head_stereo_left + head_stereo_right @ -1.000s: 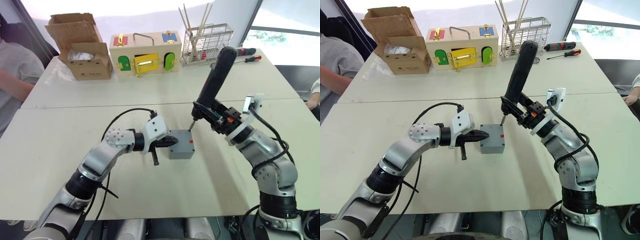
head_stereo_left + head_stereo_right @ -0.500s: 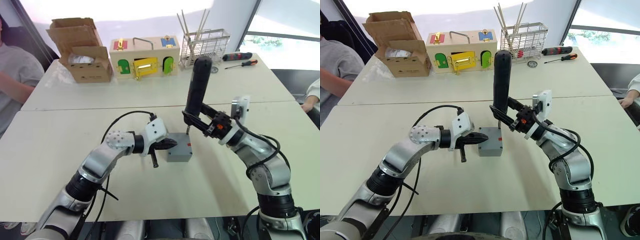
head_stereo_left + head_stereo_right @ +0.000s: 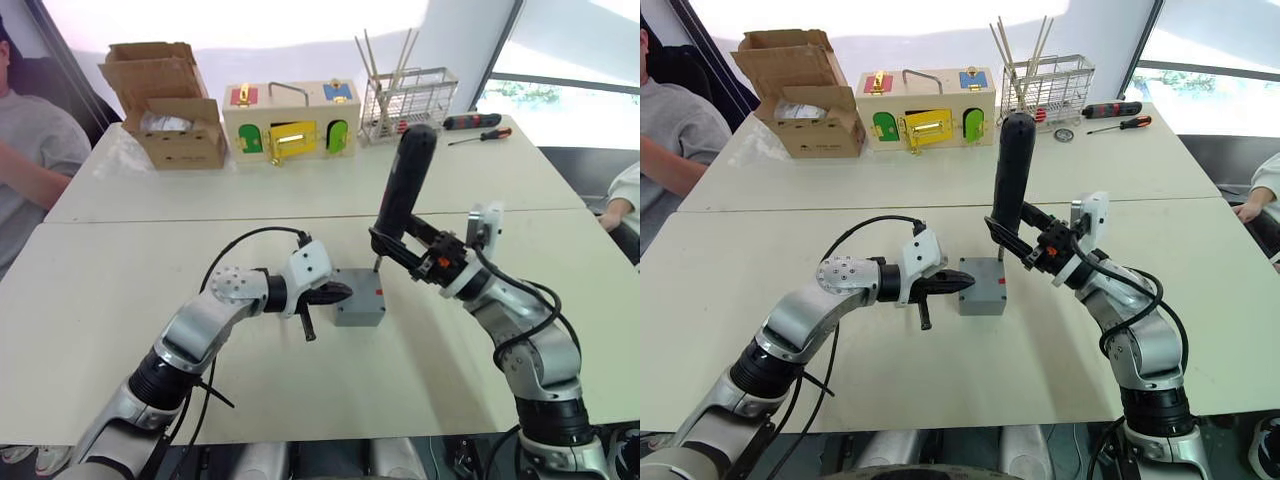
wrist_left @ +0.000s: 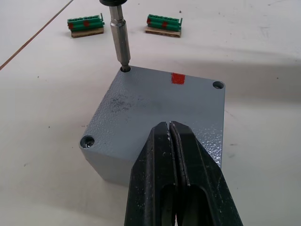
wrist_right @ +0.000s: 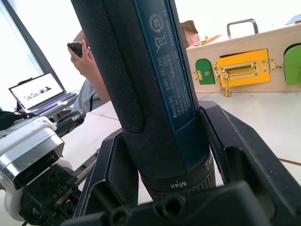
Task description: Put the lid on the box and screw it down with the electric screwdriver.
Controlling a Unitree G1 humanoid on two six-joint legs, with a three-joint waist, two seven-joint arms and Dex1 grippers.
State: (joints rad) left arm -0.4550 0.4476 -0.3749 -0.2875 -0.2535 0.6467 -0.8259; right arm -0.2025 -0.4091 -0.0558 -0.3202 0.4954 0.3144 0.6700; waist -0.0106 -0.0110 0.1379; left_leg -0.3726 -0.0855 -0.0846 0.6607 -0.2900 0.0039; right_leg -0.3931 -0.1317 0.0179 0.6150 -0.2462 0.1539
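White table (image 3: 120, 300). Left gripper (image 4: 170, 141) closed, empty, tips pressing lid (image 4: 155, 113) on box (image 3: 360, 298). Right gripper (image 3: 405, 252) clamps screwdriver (image 3: 403, 190), bit in far corner hole.

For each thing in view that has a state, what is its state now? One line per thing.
lid: on the box, red mark up.
box: closed, upright on the table.
electric screwdriver: upright, bit in a corner screw hole.
left end effector: shut, pressing on the lid.
right end effector: shut on the electric screwdriver.
cardboard carton: open.
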